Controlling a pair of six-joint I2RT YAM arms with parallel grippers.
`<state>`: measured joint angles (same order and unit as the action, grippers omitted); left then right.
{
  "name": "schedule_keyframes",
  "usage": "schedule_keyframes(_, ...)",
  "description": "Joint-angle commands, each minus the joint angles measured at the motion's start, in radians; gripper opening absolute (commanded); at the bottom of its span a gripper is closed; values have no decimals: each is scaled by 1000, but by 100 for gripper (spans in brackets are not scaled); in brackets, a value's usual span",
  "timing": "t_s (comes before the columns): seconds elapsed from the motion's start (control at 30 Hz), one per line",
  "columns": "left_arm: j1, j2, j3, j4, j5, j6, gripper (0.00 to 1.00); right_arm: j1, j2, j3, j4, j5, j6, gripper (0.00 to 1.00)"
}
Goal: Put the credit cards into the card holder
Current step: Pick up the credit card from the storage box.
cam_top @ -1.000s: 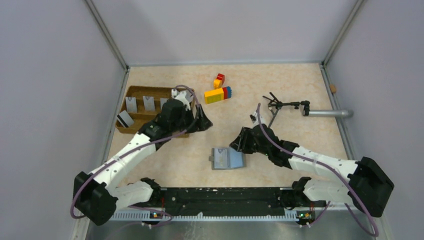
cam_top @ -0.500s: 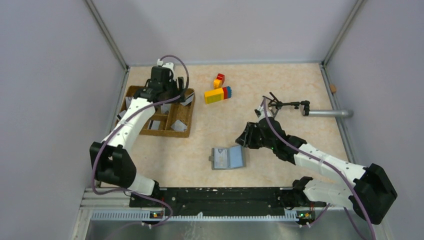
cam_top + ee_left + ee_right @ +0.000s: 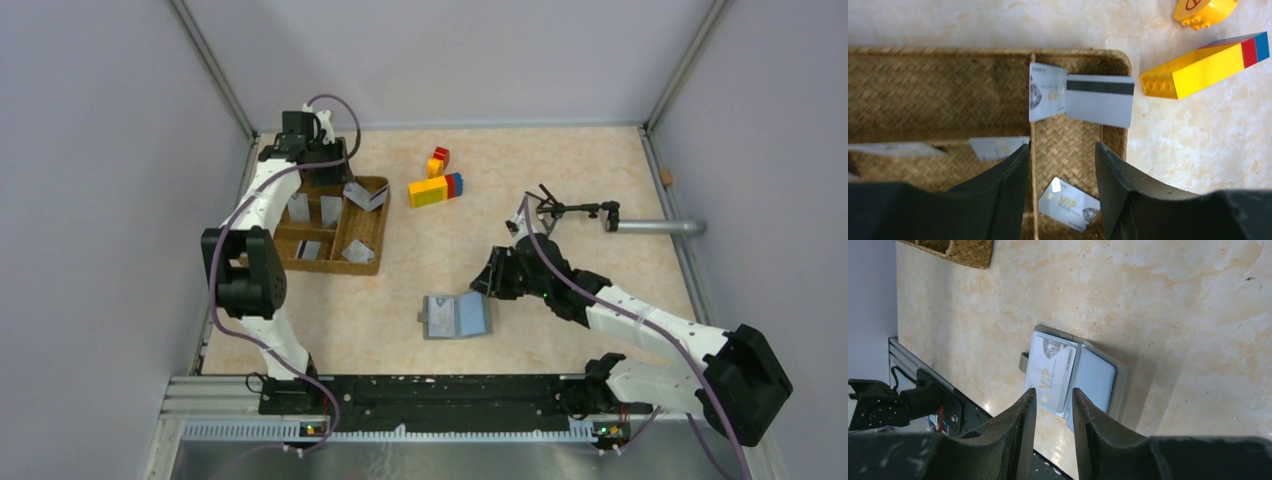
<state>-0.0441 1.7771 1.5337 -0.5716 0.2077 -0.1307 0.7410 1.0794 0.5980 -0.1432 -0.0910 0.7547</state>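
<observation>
Credit cards (image 3: 1048, 99) sit in the compartments of the wicker tray (image 3: 923, 95), right under the left end effector (image 3: 1063, 156), whose fingers stand spread with nothing between them; one printed card leans upright against a divider; a striped card (image 3: 1100, 100) rests just beside it at the tray's corner; a flat card (image 3: 1068, 204) lies below the gap between the fingers; the card holder (image 3: 1098, 380) lies open on the bench (image 3: 1198, 315), just beyond the right end effector (image 3: 1053, 392), whose fingers are parted by a narrow gap and grip nothing; the right wrist view shows a lodged card (image 3: 1050, 372) lying on one inner panel, which the top view renders too small to read; the top view shows holder and tray well apart, with a yellow block (image 3: 430, 191) near the tray's far corner.
</observation>
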Motion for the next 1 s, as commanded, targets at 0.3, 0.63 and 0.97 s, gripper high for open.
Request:
schedule_keyframes(0.3,83,171,181,-29,102,34,45,-14,35,34,31,-10,32,30)
schedule_keyframes(0.63,96,234,201,-13,190,25,44,-14,48,29,43,-23,44,29)
schedule_keyframes(0.97,96,270,208,-21,195,18,38,-14,43,26,40,-17,49,29)
